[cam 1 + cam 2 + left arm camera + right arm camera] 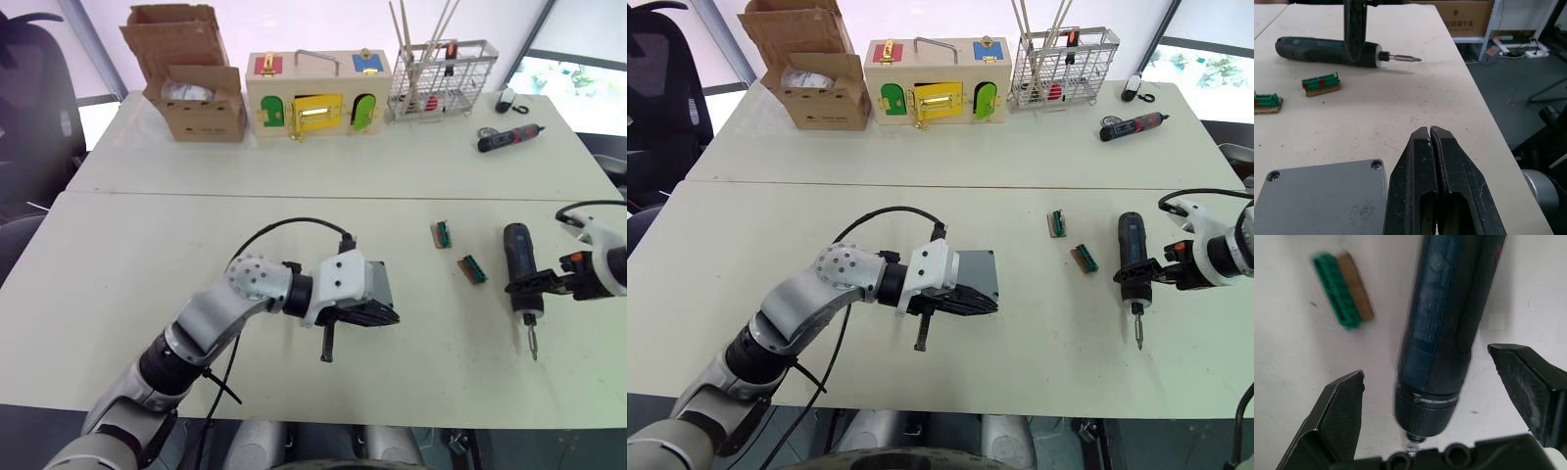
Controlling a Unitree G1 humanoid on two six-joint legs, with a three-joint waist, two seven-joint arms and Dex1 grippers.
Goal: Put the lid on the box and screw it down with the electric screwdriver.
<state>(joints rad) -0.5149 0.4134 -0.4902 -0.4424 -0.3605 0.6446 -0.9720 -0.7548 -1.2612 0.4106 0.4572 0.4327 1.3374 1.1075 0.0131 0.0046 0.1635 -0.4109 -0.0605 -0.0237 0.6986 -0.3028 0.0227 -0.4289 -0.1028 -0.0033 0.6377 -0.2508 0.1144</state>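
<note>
Here, electric screwdriver (520,266) flat, bit toward robot

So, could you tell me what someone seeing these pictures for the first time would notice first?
Probably the right gripper, open around the electric screwdriver lying near the table's right edge, bit toward the robot. Next, the left gripper, fingers shut, beside the grey lid near the table's front middle. Further back, a colourful wooden box stands between a cardboard box and a wire basket.
</note>
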